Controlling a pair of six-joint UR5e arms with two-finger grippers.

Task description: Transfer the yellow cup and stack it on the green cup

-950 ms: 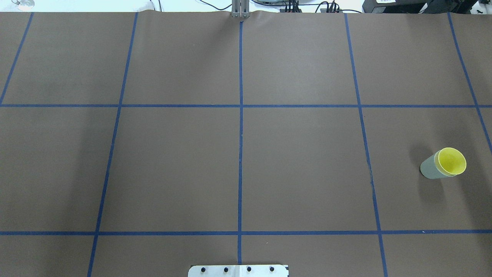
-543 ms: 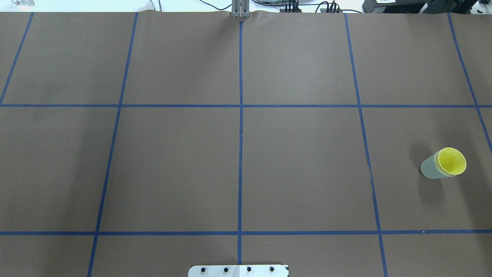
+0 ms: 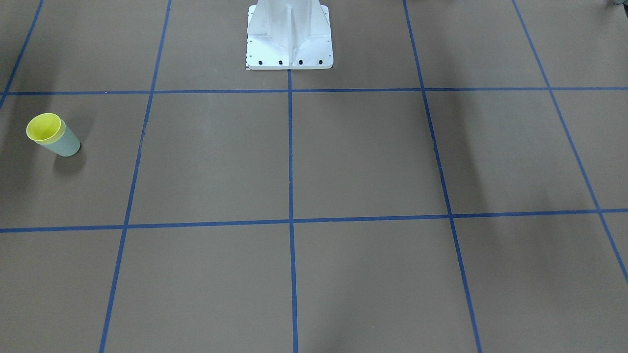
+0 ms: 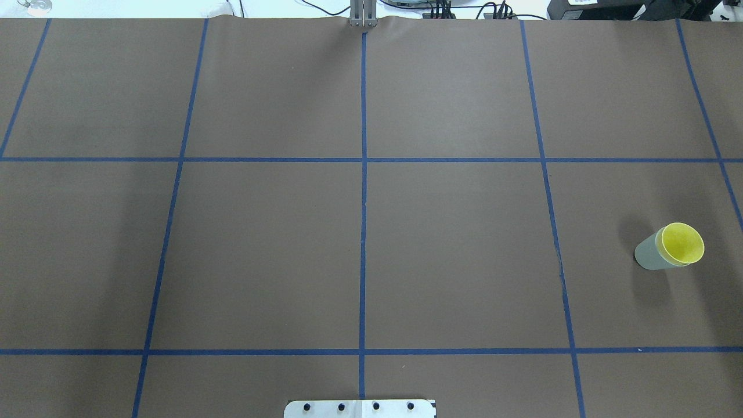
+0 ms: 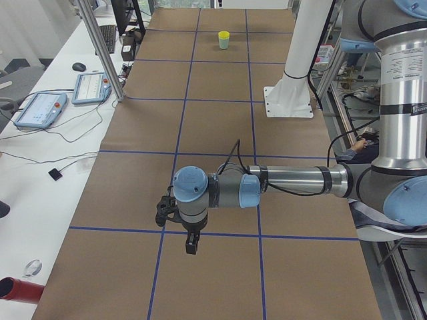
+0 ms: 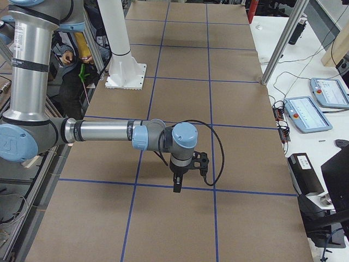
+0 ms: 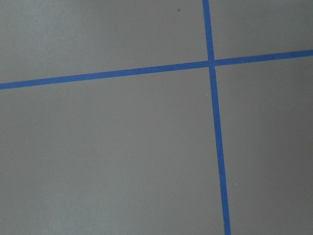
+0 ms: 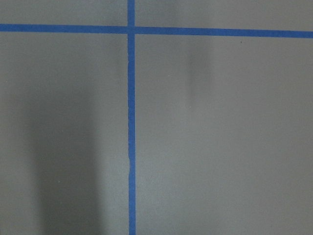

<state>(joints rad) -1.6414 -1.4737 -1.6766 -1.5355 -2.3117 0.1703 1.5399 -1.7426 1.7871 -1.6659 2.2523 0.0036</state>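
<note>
The yellow cup [image 4: 682,242] sits nested inside the green cup [image 4: 645,256], upright on the brown table at the robot's right side. The pair also shows in the front-facing view, yellow cup [image 3: 44,127] in green cup [image 3: 67,143], and small at the far end in the exterior left view [image 5: 224,40]. No gripper is near them. My left gripper [image 5: 191,245] shows only in the exterior left view, hanging over the table; I cannot tell its state. My right gripper [image 6: 177,185] shows only in the exterior right view; I cannot tell its state. Both wrist views show only table and tape.
Blue tape lines [image 4: 363,232] divide the brown table into squares. The white robot pedestal [image 3: 289,39] stands at the table's robot-side middle. Tablets lie on side benches [image 5: 40,110] [image 6: 305,112]. A metal post [image 5: 100,50] stands at the table's far edge.
</note>
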